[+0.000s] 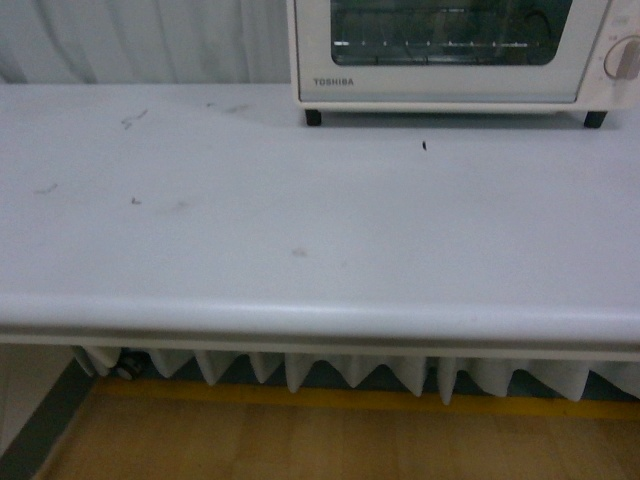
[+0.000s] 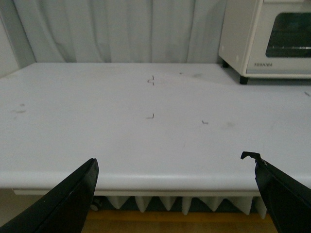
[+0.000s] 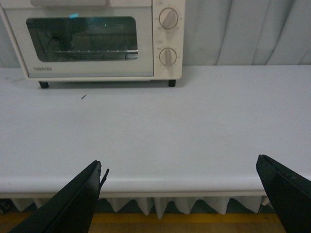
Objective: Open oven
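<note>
Left tool [image 2: 171,160], right tool [image 3: 180,162]: both spread wide, nothing held, hovering off near edge of bench [image 1: 300,200]. Oven [image 3: 95,41] way back by curtain [image 3: 243,29], shut, handle [image 3: 68,2] barely in frame. Risk imo: long reach, tool slips off handle or shoves light oven backward instead of swinging it open.
</note>
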Action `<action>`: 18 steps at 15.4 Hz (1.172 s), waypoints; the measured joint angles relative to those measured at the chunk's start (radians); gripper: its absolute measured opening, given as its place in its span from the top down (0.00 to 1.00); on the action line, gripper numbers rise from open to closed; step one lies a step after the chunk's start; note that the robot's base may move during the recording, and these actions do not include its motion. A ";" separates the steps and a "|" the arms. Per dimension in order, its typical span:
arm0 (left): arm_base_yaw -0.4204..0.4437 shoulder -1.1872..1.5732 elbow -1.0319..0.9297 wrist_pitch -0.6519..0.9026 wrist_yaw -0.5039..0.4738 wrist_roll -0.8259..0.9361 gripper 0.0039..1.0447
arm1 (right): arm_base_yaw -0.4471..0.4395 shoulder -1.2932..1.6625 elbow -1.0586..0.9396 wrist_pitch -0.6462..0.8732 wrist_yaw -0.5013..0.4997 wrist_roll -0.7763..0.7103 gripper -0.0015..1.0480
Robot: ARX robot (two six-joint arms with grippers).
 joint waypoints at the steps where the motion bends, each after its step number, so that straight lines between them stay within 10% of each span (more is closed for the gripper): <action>1: 0.000 0.000 0.000 0.000 0.000 0.000 0.06 | 0.000 0.000 0.000 0.000 0.000 0.000 0.06; 18: 0.000 0.000 0.000 0.000 0.001 -0.002 0.06 | 0.000 0.000 0.000 0.000 0.000 0.000 0.06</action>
